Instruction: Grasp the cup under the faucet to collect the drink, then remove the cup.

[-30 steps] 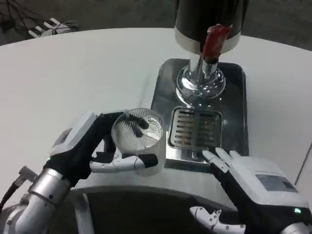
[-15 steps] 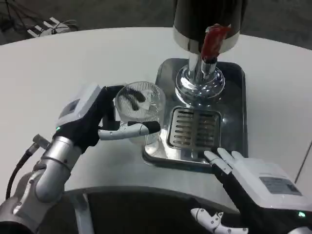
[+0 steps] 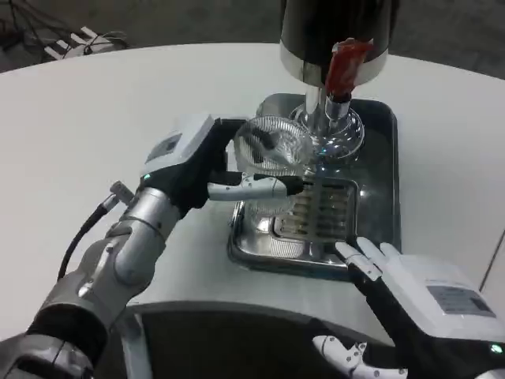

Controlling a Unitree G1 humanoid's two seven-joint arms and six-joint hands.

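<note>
Left hand: clear ribbed cup.

Cut off by the top edge: dispenser body. Cut off at the bottom right: right hand. Partly hidden behind the cup: tray's left grate.

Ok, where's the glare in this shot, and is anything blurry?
Head view: bright highlights sit on the dispenser's chrome base and the steel tray; the clear cup in the left hand looks soft and washed out; the right hand at the bottom edge is slightly blurred.
</note>
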